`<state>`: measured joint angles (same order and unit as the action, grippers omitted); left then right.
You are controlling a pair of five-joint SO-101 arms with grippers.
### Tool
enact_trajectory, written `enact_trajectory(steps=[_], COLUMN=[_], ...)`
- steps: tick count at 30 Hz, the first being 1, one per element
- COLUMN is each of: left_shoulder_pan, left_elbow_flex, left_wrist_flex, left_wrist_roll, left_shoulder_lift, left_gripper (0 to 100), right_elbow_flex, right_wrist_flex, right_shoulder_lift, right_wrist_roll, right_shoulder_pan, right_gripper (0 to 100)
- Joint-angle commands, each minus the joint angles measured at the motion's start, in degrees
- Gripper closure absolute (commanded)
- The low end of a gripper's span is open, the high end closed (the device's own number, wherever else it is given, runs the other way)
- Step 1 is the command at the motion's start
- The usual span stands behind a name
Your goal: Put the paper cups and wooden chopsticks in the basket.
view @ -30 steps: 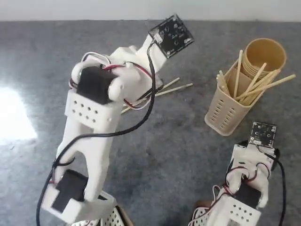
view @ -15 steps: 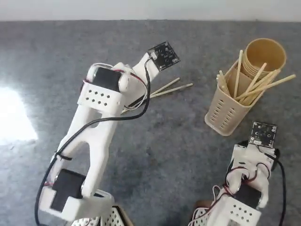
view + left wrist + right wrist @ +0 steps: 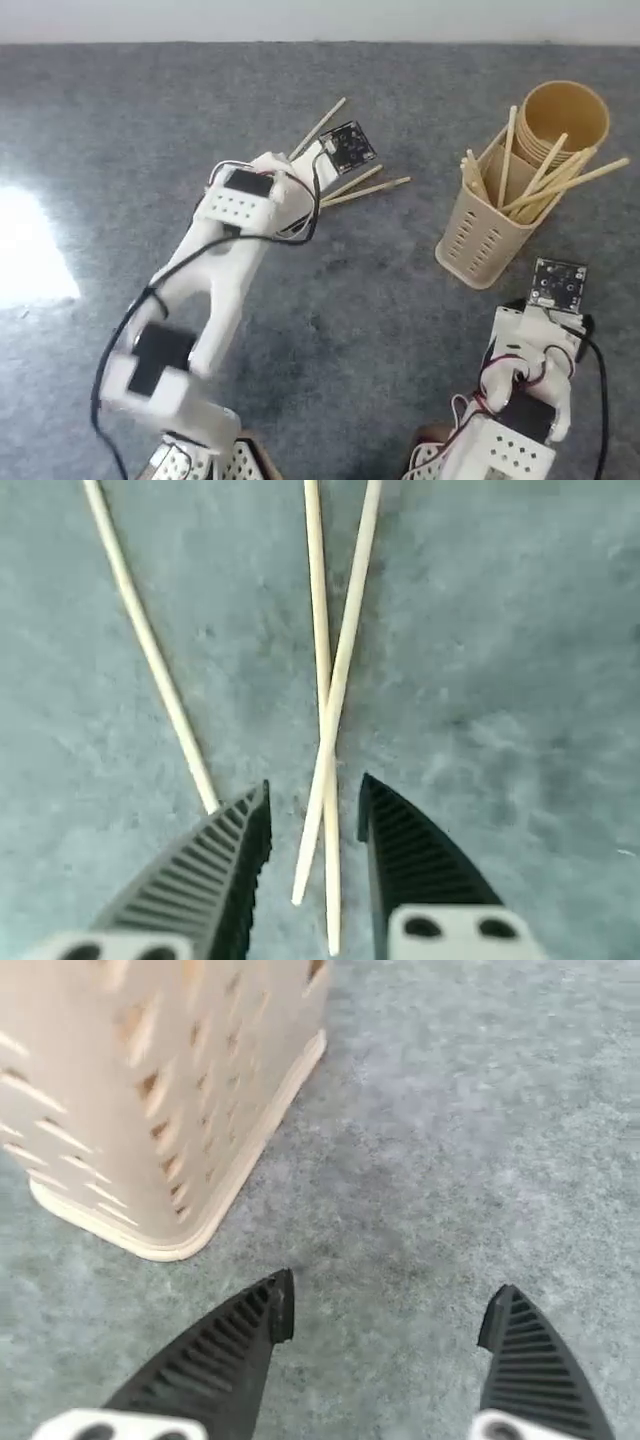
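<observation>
We see three loose wooden chopsticks [image 3: 365, 186] lying on the grey table [image 3: 120, 120], just toward 12 o'clock from the middle of the high view. Two of them form a crossed pair [image 3: 323, 755]. A single chopstick [image 3: 152, 650] lies apart from that pair and angles away from it. In the high view this single one points toward 1 o'clock from behind the left arm's camera board [image 3: 348, 146].

The left hand [image 3: 312, 805] is low over the table with its fingers apart. The near ends of the crossed pair lie in the gap between them. The near end of the single chopstick runs up against the outer edge of one finger [image 3: 225, 870]. We cannot tell whether it touches.

The left arm [image 3: 225, 270] stretches from 7 o'clock toward the middle.

At 2 o'clock stands the beige slotted basket [image 3: 480, 240]. It holds a stack of paper cups [image 3: 565, 112] in its far part. More chopsticks stand leaning in its near part as a bundle [image 3: 545, 185].

The right hand [image 3: 390, 1310] has its fingers wide apart and grips nothing. It is over bare table, just beside the basket's lower corner. The right arm [image 3: 525, 390] sits at 5 o'clock, near the basket.
</observation>
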<state>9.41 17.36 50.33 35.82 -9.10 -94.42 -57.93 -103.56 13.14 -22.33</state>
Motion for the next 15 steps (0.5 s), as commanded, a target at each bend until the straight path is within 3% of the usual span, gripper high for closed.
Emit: enact_trajectory(steps=[1, 9, 15], left_shoulder_pan=[-1.93, -1.76, -1.76], left_elbow_flex=[-7.87, -16.48, -23.6], left_wrist_flex=[-1.58, -1.32, 6.15], left_wrist_roll=[0.62, 0.97, 0.97], left_shoulder_lift=[-6.59, -15.47, -21.45], left_gripper=[87, 87, 87], right_elbow_flex=[-0.09, -0.18, -0.18], right_wrist_flex=[0.31, 0.31, 0.31], right_shoulder_lift=[-0.4, -0.4, -0.4], right_wrist_roll=[2.73, 3.43, 3.43], right_shoulder_pan=[1.45, 1.54, 1.54], right_gripper=[69.6, 69.6, 69.6])
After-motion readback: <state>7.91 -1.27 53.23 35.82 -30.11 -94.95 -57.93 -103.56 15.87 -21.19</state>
